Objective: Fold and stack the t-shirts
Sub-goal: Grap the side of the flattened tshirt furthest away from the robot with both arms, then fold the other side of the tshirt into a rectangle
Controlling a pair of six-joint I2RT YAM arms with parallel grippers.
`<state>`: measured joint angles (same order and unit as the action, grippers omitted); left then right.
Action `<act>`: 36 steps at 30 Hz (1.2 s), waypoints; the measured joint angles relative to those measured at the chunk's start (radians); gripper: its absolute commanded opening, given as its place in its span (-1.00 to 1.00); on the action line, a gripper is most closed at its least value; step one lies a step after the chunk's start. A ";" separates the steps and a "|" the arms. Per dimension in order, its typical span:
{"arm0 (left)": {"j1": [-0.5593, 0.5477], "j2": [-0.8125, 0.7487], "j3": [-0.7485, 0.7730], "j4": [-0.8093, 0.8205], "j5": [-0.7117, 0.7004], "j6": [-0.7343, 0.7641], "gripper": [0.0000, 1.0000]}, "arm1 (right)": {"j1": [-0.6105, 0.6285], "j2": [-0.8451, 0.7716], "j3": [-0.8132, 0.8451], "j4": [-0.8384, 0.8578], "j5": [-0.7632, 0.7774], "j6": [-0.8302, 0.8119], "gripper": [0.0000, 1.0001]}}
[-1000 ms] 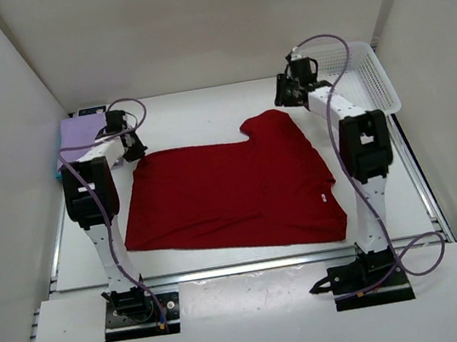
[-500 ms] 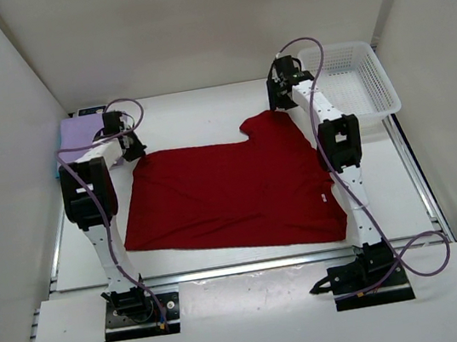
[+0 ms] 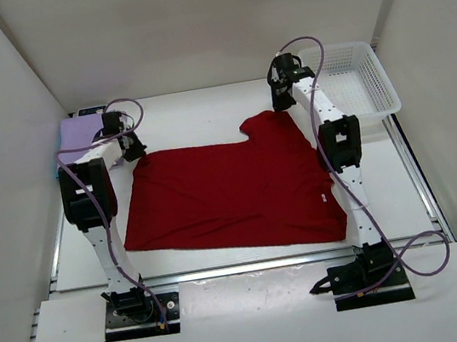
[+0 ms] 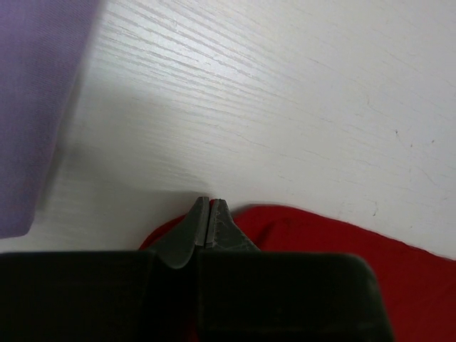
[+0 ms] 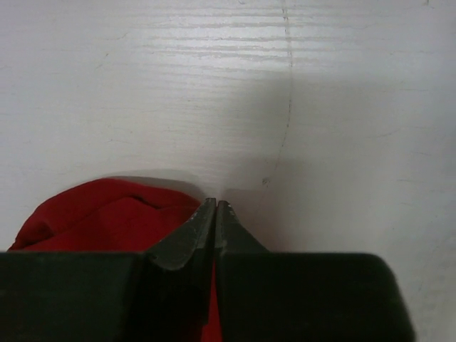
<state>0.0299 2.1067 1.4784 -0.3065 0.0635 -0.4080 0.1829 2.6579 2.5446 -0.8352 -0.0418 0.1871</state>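
Jaws of the left gripper (image 4: 209, 206) are pressed tip to tip at the edge of the red t-shirt (image 3: 232, 192), and a sliver of red shows in the slit further back. They appear clenched on a thin pinch of its far left corner, though the wrist view cannot show how much cloth is caught. The right gripper (image 5: 215, 206) looks the same: jaws closed, a bunched red lobe just to their left, red in the slit below the tips. That reads as a hold on the far right corner.

Outward from there, the shirt lies spread flat on the tabletop (image 3: 194, 112) between the two arms, its far edge stepped, the right part reaching further back than the left. A lilac folded garment (image 3: 77, 133) sits at the far left, just beyond the left gripper; a white basket (image 3: 357, 79) stands at the far right.

The fabric is judged light, thin and limp — it will drape rather than hold a shape, and will wrinkle if dragged across the tabletop. Holds belong on corners or hems, where doubled layers give the jaws something to bite. A shallow pinch may slip once the cloth's weight hangs from it, so both corners should rise together and level.
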 measured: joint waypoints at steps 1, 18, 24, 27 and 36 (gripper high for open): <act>0.000 -0.002 0.000 0.000 0.000 0.000 -1.00 | 0.000 -0.006 0.000 -0.007 0.000 0.001 -1.00; 0.026 -0.176 -0.124 0.023 0.034 -0.034 -1.00 | 0.074 -0.402 -0.296 -0.070 0.069 -0.008 -1.00; 0.032 -0.262 -0.205 0.045 0.039 -0.037 -1.00 | 0.042 -0.737 -0.993 0.103 0.004 0.011 -1.00; 0.036 -0.272 -0.218 0.045 0.039 -0.034 -1.00 | 0.004 -0.817 -1.110 0.154 -0.017 0.021 -0.99; 0.106 -0.335 -0.335 0.053 0.049 -0.031 -1.00 | -0.031 -1.104 -1.357 0.308 -0.039 0.057 -1.00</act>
<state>0.1356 1.7718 1.1439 -0.2535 0.1127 -0.4389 0.1520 1.5536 1.1873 -0.5270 -0.0807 0.2443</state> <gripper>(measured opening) 0.033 0.008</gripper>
